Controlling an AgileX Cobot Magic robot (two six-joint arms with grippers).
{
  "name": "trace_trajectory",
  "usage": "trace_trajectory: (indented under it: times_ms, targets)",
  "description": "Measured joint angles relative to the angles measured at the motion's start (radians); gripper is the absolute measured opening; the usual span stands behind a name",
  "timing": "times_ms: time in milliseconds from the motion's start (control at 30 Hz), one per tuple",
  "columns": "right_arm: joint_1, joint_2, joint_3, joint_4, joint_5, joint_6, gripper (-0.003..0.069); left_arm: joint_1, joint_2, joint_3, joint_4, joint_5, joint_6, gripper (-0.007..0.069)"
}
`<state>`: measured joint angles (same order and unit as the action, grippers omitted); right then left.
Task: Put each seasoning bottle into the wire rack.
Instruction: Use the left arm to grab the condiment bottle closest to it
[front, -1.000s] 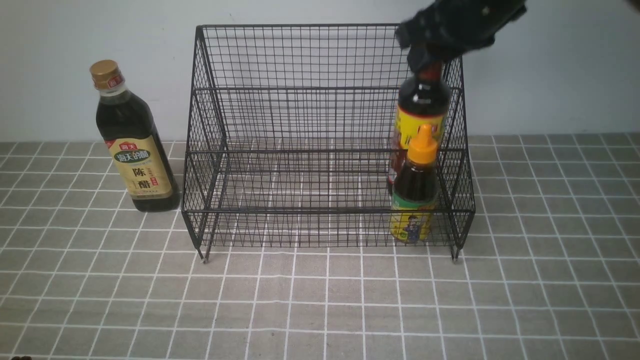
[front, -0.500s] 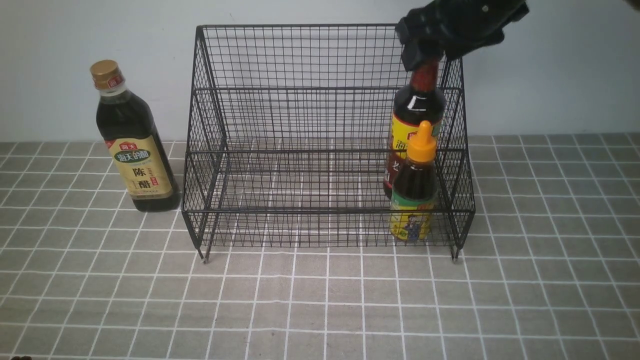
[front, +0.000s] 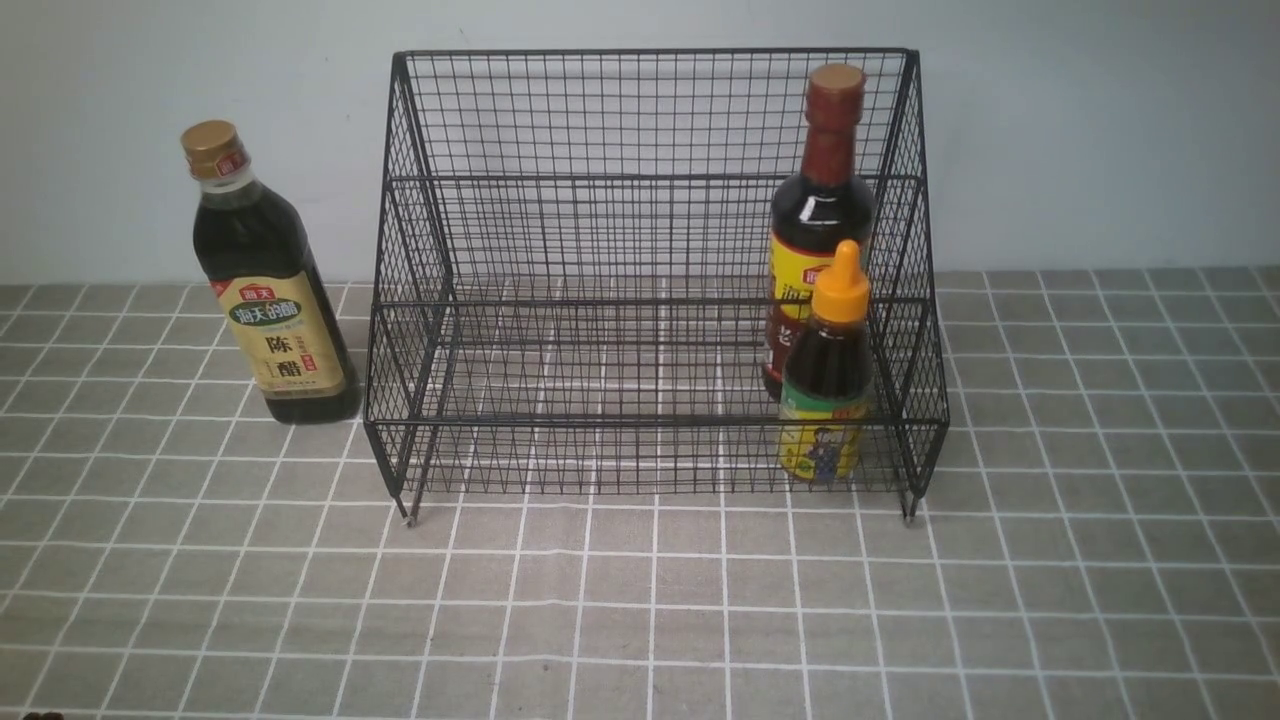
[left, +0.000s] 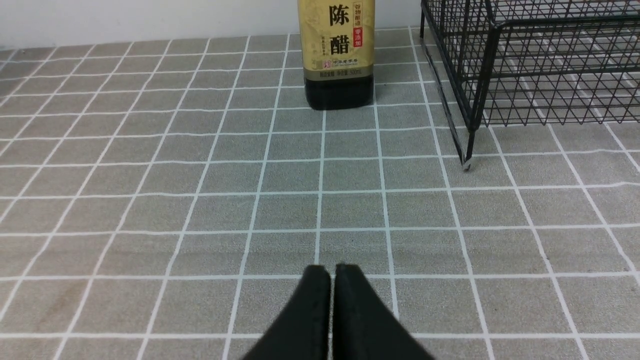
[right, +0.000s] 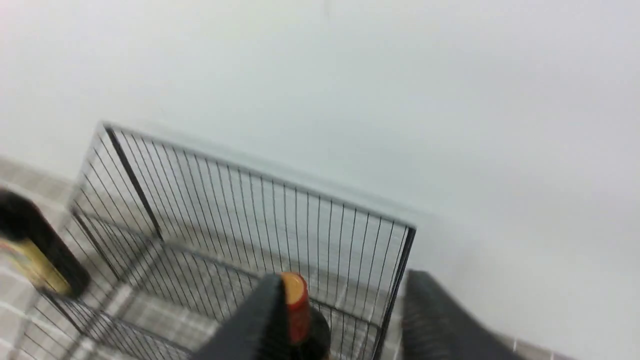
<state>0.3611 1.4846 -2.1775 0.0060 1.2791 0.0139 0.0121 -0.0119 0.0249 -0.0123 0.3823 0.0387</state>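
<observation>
3 bottles (front: 275, 300); 1 wire rack (front: 655, 422); 2 grippers (left: 332, 272).

Black rack (front: 655, 301), 1 orange nozzle (front: 840, 295), white-gridded grey tabletop (front: 600, 600).

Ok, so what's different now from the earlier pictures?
The right end effector let go of the brown-capped bottle and left the front view. That bottle ended up a little further left in the wire rack, and its cap shows now. The gold-capped bottle stayed beside the rack, and the orange-capped one stayed inside, almost unmoved.
</observation>
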Motion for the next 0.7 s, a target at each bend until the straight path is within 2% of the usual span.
trace_trajectory:
  times_ms: [33,67,100,133,167,300,400,500,567,633,700]
  targets:
    - [0.0,-0.069,0.019,0.0,0.0,0.008,0.0144,0.0,0.0,0.0,0.0,0.0,0.0,-0.0007]
    - [0.0,-0.106,0.033,0.0,0.0,0.012,0.0099,0.0,0.0,0.0,0.0,0.0,0.0,-0.0007]
    - [0.0,-0.115,0.038,0.0,0.0,0.012,0.0099,0.0,0.0,0.0,0.001,0.0,0.0,-0.0007]
    - [0.0,-0.185,0.094,0.0,0.0,0.019,0.0036,0.0,0.0,0.0,0.012,-0.004,0.0,-0.0007]
    - [0.0,-0.261,0.154,0.0,0.0,0.019,0.0011,0.0,0.0,0.001,0.012,-0.008,0.0,-0.0007]
    - [0.0,-0.454,0.373,0.0,-0.03,0.025,-0.0009,0.0,0.0,0.003,0.005,-0.048,-0.013,-0.0007]
    - [0.0,-0.733,0.746,-0.006,-0.255,0.055,-0.0012,0.0,0.0,0.004,-0.064,-0.112,-0.052,-0.0007]
    - [0.0,-0.886,0.938,-0.006,-0.403,0.073,-0.0012,0.0,0.0,0.004,-0.099,-0.158,-0.064,-0.0007]
    - [0.0,-1.112,1.236,-0.006,-0.589,0.082,-0.0013,0.0,0.0,0.004,-0.161,-0.247,-0.101,-0.0007]
    - [0.0,-1.245,1.426,-0.006,-0.7,0.083,-0.0013,0.0,0.0,0.004,-0.214,-0.336,-0.136,-0.0007]
    - [0.0,-1.308,1.509,-0.006,-0.742,0.08,-0.0013,0.0,0.0,0.004,-0.228,-0.391,-0.144,-0.0007]
